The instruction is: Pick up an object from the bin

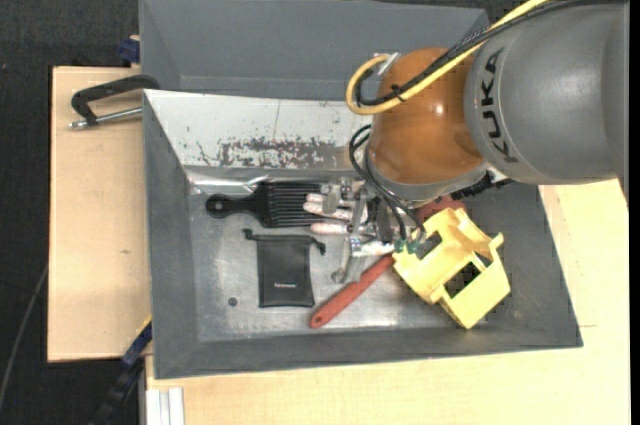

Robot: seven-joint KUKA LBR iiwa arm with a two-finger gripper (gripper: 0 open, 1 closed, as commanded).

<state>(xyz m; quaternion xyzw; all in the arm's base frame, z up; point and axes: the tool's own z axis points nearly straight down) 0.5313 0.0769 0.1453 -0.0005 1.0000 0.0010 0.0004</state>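
Just beneath your pincer (352, 241) lies the red-handled tool (345, 298), its long axis slanting away below and leftward; whether the pincer is apart or together, you can't tell.

Even, fairly bright overhead light falls on the grey metal bin (170, 243), throwing a white glare across its sloped back wall and a soft sheen on the orange wrist cover (425, 128), while the arm (565, 83) shades the floor beneath it
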